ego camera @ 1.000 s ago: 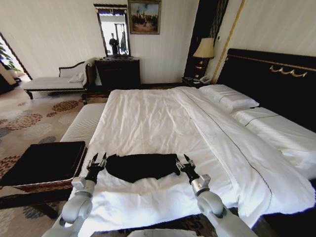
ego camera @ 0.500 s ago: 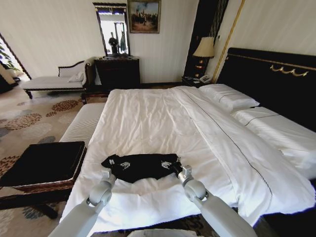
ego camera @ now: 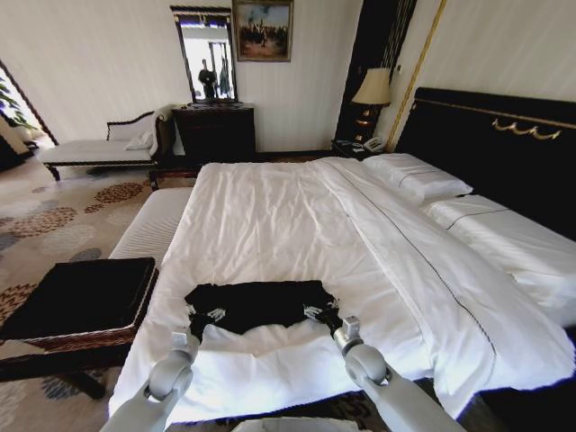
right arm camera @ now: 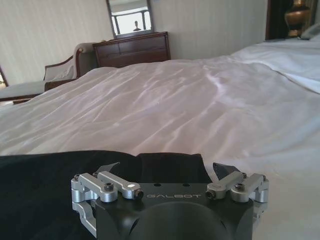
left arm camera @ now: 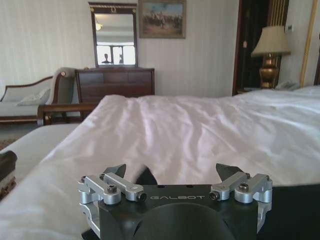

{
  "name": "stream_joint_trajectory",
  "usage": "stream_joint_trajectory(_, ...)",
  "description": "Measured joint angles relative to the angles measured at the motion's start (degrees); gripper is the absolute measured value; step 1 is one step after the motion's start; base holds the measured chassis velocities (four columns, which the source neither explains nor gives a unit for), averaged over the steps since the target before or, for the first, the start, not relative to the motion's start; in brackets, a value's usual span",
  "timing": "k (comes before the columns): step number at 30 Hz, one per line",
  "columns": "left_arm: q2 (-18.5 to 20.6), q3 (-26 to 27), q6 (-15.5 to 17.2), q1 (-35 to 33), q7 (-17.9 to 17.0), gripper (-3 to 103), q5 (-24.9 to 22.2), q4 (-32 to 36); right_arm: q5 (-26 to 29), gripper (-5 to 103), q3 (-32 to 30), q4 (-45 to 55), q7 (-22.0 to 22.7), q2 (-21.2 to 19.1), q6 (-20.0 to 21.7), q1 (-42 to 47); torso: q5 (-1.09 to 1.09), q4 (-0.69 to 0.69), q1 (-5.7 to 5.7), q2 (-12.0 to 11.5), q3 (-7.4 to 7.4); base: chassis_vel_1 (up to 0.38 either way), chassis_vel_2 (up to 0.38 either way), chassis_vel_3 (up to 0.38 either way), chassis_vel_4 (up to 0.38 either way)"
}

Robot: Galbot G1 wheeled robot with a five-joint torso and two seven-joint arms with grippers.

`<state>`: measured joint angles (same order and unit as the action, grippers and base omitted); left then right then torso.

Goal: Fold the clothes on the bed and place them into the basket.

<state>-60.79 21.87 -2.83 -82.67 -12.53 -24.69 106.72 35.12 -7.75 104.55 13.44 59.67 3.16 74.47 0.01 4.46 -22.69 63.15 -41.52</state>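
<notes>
The black T-shirt [ego camera: 259, 304] lies in the lower centre of the head view, near the foot edge of the bed [ego camera: 297, 225], on the white duvet. It forms a wide, flattened band with its near edge curved; no lettering can be read on it. The left gripper [ego camera: 200, 317] sits at the shirt's lower-left corner, with its arm entering from the bottom left of the frame. The right gripper [ego camera: 326, 315] sits at the shirt's lower-right corner, with its arm entering from the bottom right. In the left wrist view, the left gripper [left arm camera: 172, 175] has its fingers [left arm camera: 116, 171] spread apart, with black fabric showing between them and white duvet beyond. In the right wrist view, the right gripper [right arm camera: 167, 170] also has its fingers [right arm camera: 222, 170] spread apart; the black T-shirt [right arm camera: 55, 185] fills the lower-left part of that frame and a fold of it rises between the fingers. The pictures do not show whether the fingertips touch the fabric. The basket [ego camera: 79, 297], dark on top with a brown woven side, stands at the middle left of the head view, just beside the bed. The pillows [ego camera: 418, 177] lie in the upper right, against the black headboard [ego camera: 490, 135].
</notes>
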Motion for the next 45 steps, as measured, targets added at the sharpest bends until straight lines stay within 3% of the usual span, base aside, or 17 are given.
stream_joint_trajectory(3,-2.0,4.0,-0.8,-4.1,0.1,100,-1.4,5.0,12.5,100,-4.5,1.9,0.4,1.7,3.2,2.0,0.00,0.01,0.00,0.0,0.00,0.000,0.000,0.000,0.000)
stream_joint_trajectory(5,-2.5,4.8,-0.9,-5.2,0.5,100,-1.5,6.0,14.6,100,-5.3,2.0,0.4,2.1,3.8,2.2,0.01,0.01,0.00,0.0,0.00,0.000,0.000,0.000,0.000)
stream_joint_trajectory(9,-5.3,8.8,-2.3,-12.7,2.8,100,-1.9,10.7,26.1,100,-11.7,3.2,1.1,6.0,6.9,5.0,0.00,-0.03,0.00,0.0,0.00,0.000,0.000,0.000,0.000)
stream_joint_trajectory(11,-5.4,9.0,-2.4,-13.2,2.9,100,-2.0,11.0,26.5,100,-12.1,3.2,1.2,6.2,7.0,5.2,-0.01,-0.04,0.00,0.0,0.00,0.000,0.000,0.000,0.000)
stream_joint_trajectory(13,-7.0,10.3,-3.4,-17.8,4.2,100,-2.0,13.6,31.5,100,-17.3,4.2,1.6,9.4,8.1,8.2,-0.01,0.04,0.00,0.0,0.00,0.000,0.000,0.000,0.000)
stream_joint_trajectory(14,-9.3,11.3,-4.6,-21.8,4.8,100,-0.9,15.1,35.1,100,-19.4,4.7,1.9,11.3,9.0,9.9,-0.01,-0.02,0.00,0.0,0.00,0.000,0.000,0.000,0.000)
stream_joint_trajectory(20,-11.6,11.4,-5.9,-25.1,4.4,100,0.3,16.2,37.6,100,-18.4,4.7,1.9,15.2,10.2,11.1,-0.01,0.00,0.01,0.0,0.00,0.000,0.000,0.000,0.000)
stream_joint_trajectory(30,-11.1,11.4,-5.9,-26.6,2.9,100,0.4,18.8,40.4,100,-15.8,1.4,2.4,19.2,10.6,7.2,-0.01,0.00,0.00,0.0,-0.01,0.000,0.000,0.000,0.000)
stream_joint_trajectory(42,-10.6,10.7,-4.0,-25.1,1.8,100,0.1,19.9,39.1,102,-16.1,-4.7,1.9,22.2,9.3,2.9,-0.01,-0.01,0.00,0.0,0.00,0.000,0.000,0.000,0.000)
stream_joint_trajectory(45,-10.5,10.5,-3.5,-25.0,1.4,100,-1.1,20.2,38.7,93,-16.6,-5.6,1.5,22.5,8.6,2.4,-0.01,-0.01,0.01,0.0,0.00,0.000,0.000,0.000,0.000)
